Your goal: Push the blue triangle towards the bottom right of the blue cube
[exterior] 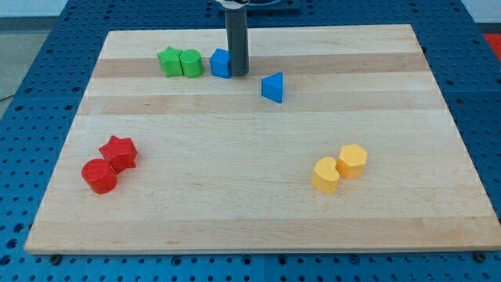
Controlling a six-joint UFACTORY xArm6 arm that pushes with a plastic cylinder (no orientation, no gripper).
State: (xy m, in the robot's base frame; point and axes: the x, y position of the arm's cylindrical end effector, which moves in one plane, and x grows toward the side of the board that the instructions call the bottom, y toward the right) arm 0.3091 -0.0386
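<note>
No claw fitted: plain rod only. My tip (237,74) down on wooden board (258,204), touching right side of blue cube (221,63). Blue triangle (273,87) just right of and below tip, apart from it. Green star (169,61) and green cylinder (190,63) touching, left of cube.

My rod (237,43) was a straight cylinder of dark grey, nearly black, with a soft lighter sheen running down its length. Its sides were smooth and bare of markings. Above it, at the view's top edge, sat a wider pale grey collar (235,3), only partly in view. My tip (238,74) ended in a flat, blunt cut, the same dark grey as the rod.
</note>
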